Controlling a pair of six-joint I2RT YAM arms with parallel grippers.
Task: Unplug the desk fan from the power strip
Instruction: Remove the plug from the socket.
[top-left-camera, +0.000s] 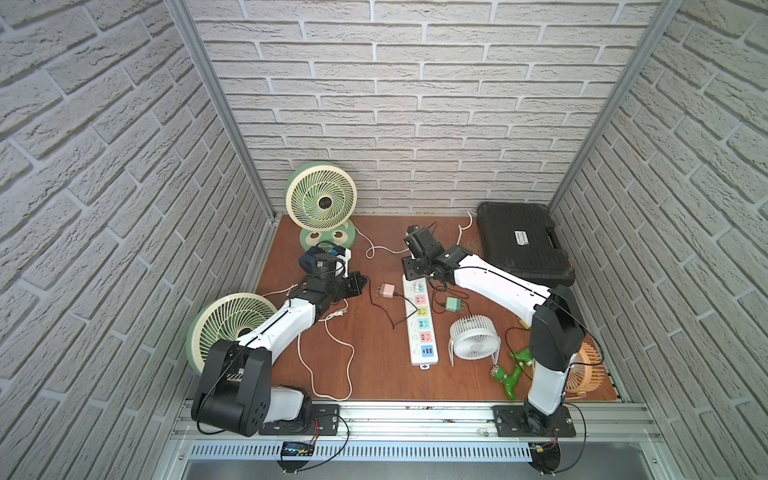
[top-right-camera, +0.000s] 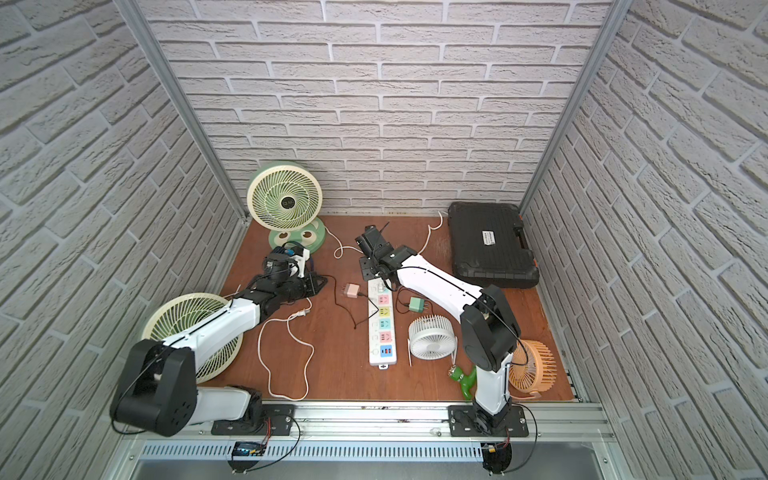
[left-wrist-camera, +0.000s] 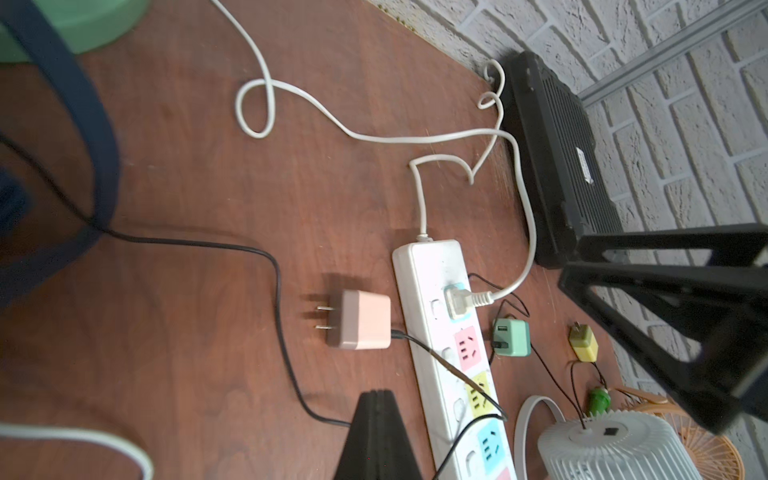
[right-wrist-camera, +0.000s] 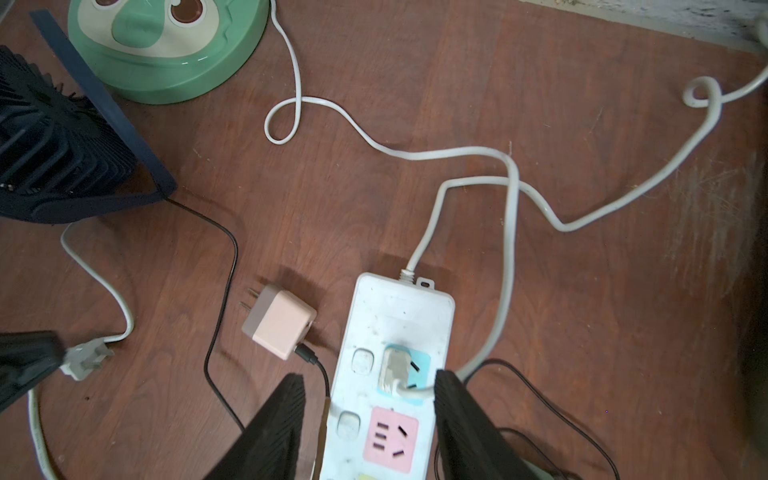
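Reddish-brown wooden desk (top-left-camera: 382, 374) carries the long white plastic power strip (top-left-camera: 422, 324) with pastel sockets at its middle. The left tool (left-wrist-camera: 376, 395) is closed. The right tool (right-wrist-camera: 370, 376) stands parted astride the strip's corded end. White brick-patterned walls (top-left-camera: 415, 104) enclose three sides.

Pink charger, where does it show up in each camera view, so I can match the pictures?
Top view: pink charger just left of the power strip's far end.
Top view: same spot, left of the power strip.
Left wrist: beside the power strip's corded end, prongs pointing away from it.
Right wrist: beside the power strip's corded end again.
Shared landmark: the power strip.
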